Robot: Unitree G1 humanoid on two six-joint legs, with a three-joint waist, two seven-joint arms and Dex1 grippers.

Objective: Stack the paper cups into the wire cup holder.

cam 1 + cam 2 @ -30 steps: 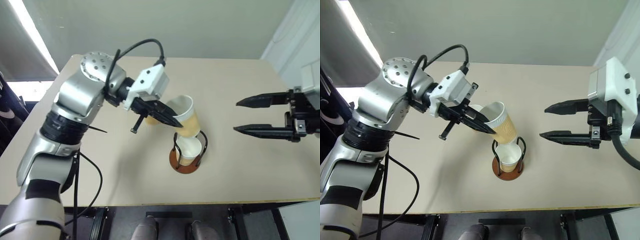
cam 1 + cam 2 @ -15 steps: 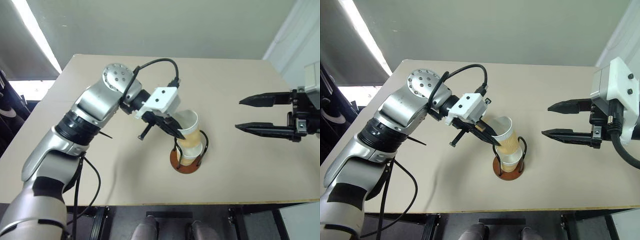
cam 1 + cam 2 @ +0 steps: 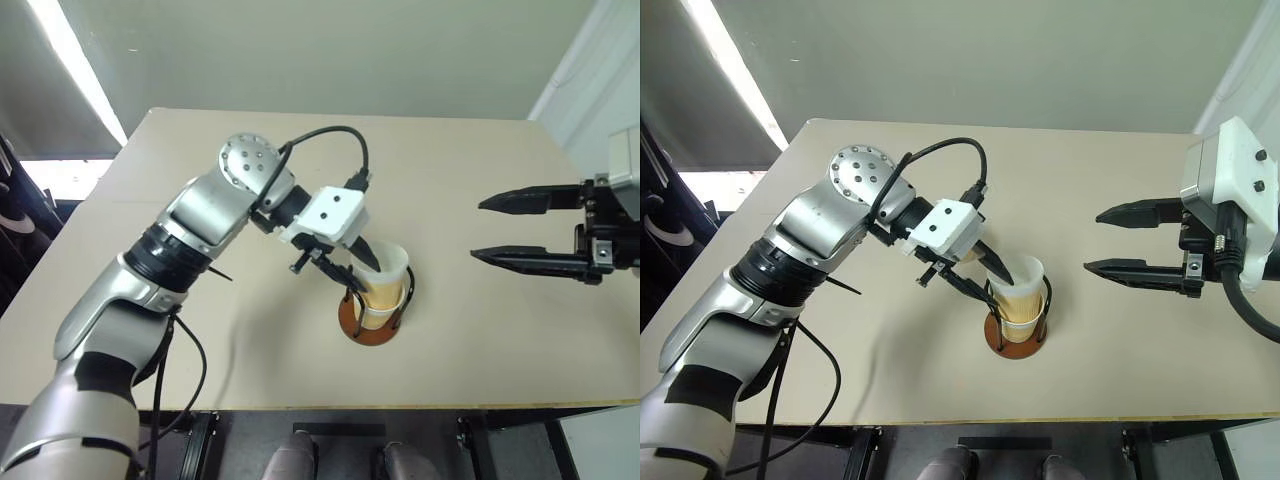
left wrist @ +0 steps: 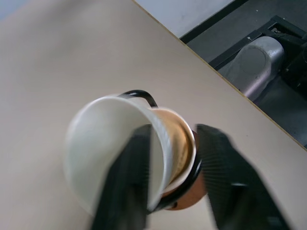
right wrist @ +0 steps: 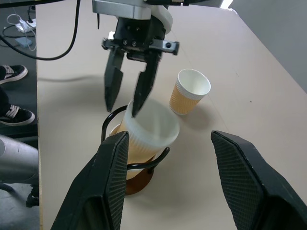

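cup [image 3: 385,272] now dropped into holder [image 3: 366,328], lower cup mostly hidden.

No lettering, label, brand, number or sign can be read anywhere here.
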